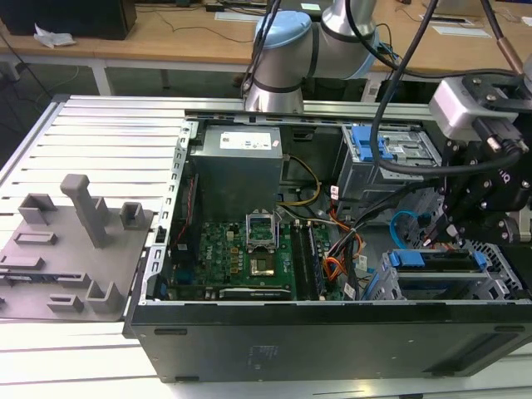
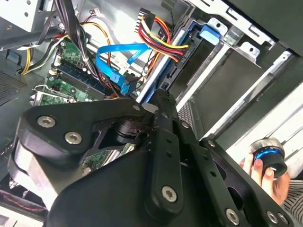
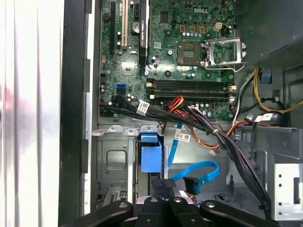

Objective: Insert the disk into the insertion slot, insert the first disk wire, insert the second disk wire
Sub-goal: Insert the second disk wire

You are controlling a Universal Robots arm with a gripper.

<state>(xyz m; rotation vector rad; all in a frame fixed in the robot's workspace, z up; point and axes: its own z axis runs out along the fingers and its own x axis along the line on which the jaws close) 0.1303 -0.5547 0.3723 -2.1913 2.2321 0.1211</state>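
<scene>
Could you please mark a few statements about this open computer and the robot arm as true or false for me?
1. The computer case lies open, with the motherboard in plain view. True.
2. A cooler covers the processor socket. False: the socket is bare, with nothing mounted on it.
3. The gripper hangs over the grey tray. False: the tray lies at the exterior view's left, and the gripper hangs over the low cage at its right.
4. A blue cable loops near the blue frame of the disk. True.
5. In the second wrist view, a hand holds a round knob. True.
</scene>
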